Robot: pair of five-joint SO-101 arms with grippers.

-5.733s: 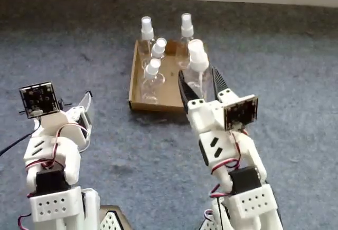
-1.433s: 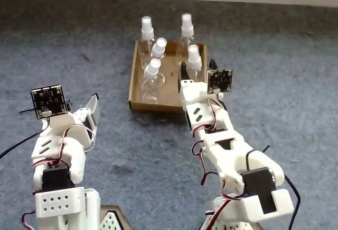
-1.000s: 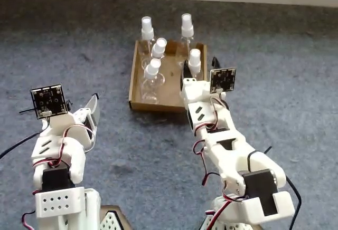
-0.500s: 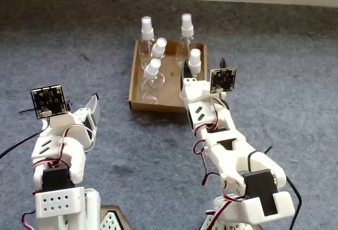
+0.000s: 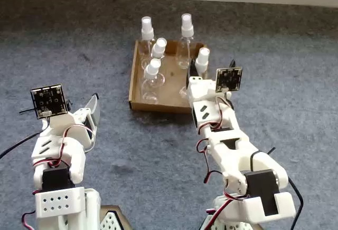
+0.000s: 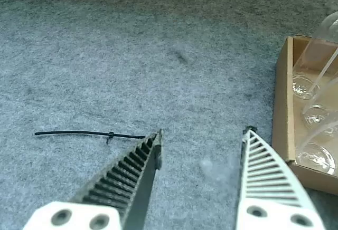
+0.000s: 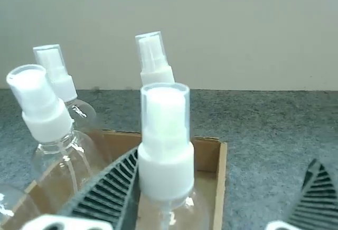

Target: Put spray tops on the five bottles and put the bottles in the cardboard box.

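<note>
- Over a grey carpeted worktop (image 5: 285,98), with a pale wall (image 7: 237,24) behind, we are watching the packing reach its last stage.
- The fifth bottle (image 7: 164,135), its spray top (image 5: 202,56) on, is standing in the cardboard box (image 5: 134,90) near the right wall, no longer raised above it as it was a few seconds ago.
- The other four bottles (image 5: 152,72), all capped, are standing further left and back. The two farthest are sitting inside the rim.
- The right end effector (image 7: 224,159) is spreading wide around the fifth bottle, with one jaw just beside it and the other well apart. It has also shifted slightly sideways, so we are judging the bottle released.
- The left end effector (image 6: 203,131) is hanging open over the worktop beside the box, near a black cable tie (image 6: 90,134), unmoved.
- We are judging the task nearly done, and what is remaining is a withdrawal that does not tip the bottle.
</note>
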